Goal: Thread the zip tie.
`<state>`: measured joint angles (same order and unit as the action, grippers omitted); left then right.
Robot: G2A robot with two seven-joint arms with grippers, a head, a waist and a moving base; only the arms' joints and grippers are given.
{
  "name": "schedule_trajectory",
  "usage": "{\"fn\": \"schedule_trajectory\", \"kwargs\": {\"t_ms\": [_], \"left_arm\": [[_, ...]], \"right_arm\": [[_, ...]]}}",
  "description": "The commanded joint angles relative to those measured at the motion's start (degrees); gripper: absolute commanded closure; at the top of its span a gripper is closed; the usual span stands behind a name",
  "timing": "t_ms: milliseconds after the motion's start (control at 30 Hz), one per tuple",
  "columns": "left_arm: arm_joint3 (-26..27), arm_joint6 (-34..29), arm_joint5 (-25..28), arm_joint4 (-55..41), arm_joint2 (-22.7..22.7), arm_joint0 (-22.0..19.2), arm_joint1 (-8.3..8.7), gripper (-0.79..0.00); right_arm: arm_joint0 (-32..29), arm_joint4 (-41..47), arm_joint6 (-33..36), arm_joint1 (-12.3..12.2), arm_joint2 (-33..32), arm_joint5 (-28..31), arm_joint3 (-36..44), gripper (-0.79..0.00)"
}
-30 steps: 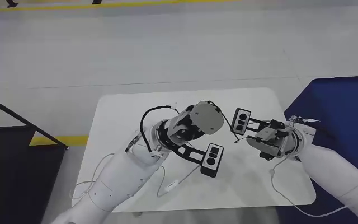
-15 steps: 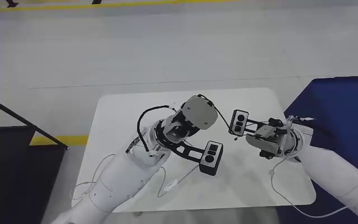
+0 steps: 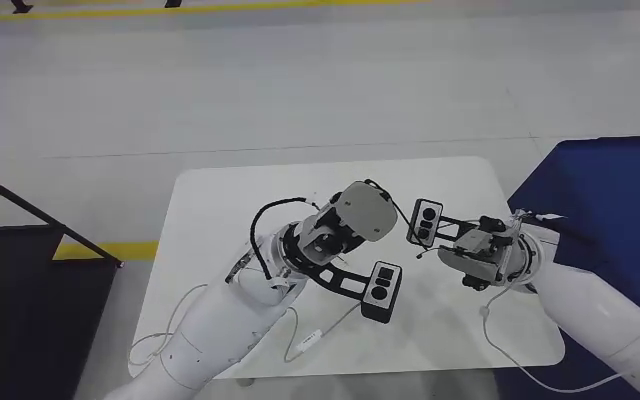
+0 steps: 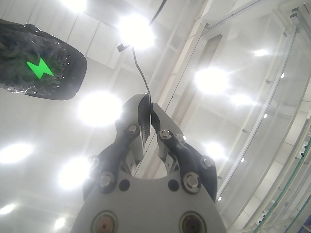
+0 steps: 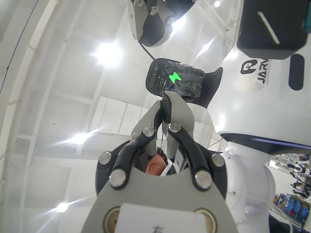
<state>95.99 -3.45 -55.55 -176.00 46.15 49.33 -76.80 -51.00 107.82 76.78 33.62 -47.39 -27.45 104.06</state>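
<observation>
fingers (image 4: 143, 115) of the left gripper (image 4: 148, 100) are seen pressed together, with the black zip tie (image 4: 140, 70) pinched between their tips. from that pinch the strap is carried upward in a slight curve to its small square head (image 4: 120, 47). beyond the head, a second thin black length is seen running toward the right gripper (image 5: 165, 98). whether it passes through the head cannot be told, as the spot is washed out by glare.

the right gripper's fingers (image 5: 181, 109) are likewise closed. a black strap is clamped between their ribbed pads, running along the gap and out past the tips toward the left gripper. the zip tie is held in the air between the two grippers, which are positioned close together, tip toward tip, above the right half of the white table (image 3: 220, 220).

a white cable (image 3: 310, 337) is seen lying near the table's front edge. the table is surrounded by pale grey floor (image 3: 300, 80), which is marked by a yellow line (image 3: 110, 250). a dark blue surface (image 3: 590, 180) is seen at the table's right side. bright ceiling lights (image 4: 211, 79) are seen overhead.
</observation>
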Motion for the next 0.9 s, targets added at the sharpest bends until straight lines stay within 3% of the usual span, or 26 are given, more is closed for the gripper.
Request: {"fn": "schedule_trajectory", "kwargs": {"t_ms": [0,867], "left_arm": [[0.0,-0.7,-0.4,0.0,0.0,0.2,-0.12,0.000],[-0.5,-2.4,-1.5,0.0,-0.5,0.8,-0.16,0.000]], "right_arm": [[-0.5,0.3,-0.2,0.2,-0.4,-0.3,0.2,0.000],[-4.3,0.0,-2.6,2.5,-5.0,-2.7,1.5,0.000]]}}
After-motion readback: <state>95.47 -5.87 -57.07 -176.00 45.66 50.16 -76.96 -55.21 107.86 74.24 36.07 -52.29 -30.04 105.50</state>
